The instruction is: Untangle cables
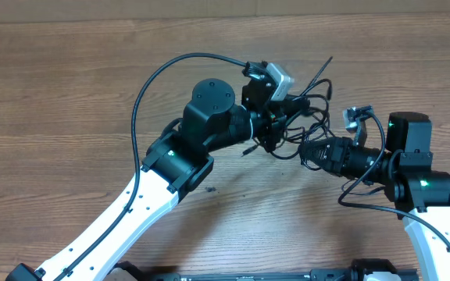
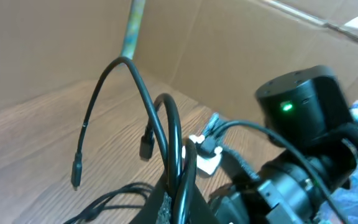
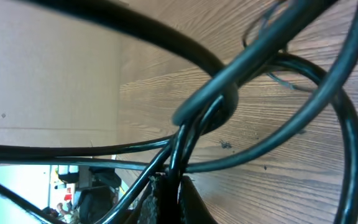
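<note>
Left pincer (image 2: 176, 213) is fully closed on the cables (image 1: 307, 117), and right pincer (image 3: 176, 200) is likewise clamped on the same black bundle. The tangle is held bunched between them above the wooden worktop (image 1: 69, 94), right of centre, with loops and plug ends hanging loose.

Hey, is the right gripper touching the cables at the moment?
Touching. The right wrist view shows several cables converging and pinched inside the shut right gripper at the bottom edge.
</note>
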Tool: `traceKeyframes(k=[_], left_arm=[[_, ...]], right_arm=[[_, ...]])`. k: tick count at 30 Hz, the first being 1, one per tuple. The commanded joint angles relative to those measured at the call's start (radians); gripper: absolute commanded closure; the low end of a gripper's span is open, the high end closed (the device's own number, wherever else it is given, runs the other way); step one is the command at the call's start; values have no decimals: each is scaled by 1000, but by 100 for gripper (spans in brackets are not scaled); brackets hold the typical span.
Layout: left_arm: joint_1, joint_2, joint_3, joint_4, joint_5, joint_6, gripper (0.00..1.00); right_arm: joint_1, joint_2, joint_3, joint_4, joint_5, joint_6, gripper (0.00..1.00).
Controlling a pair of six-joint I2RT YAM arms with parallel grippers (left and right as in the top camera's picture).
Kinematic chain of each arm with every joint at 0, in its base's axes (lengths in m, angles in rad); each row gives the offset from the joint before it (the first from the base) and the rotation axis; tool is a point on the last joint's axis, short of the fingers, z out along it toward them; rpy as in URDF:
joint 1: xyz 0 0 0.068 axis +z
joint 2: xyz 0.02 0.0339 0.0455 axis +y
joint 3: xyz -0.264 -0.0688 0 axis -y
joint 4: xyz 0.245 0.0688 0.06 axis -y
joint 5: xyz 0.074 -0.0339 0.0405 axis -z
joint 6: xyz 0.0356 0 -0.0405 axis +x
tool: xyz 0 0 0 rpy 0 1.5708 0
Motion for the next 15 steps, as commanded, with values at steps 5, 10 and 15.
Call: traceKeyframes(k=[5,10,15], left_arm=[[-6,0,21,-144,-152,-6,96],[-6,0,21,-229,-188,1,96],[-6,0,21,-302,-188,0,96]], right_arm=[[5,-9,6,41,-2,2,96],[5,-9,6,84,-25,5,96],[5,-9,6,130,-24,5,96]])
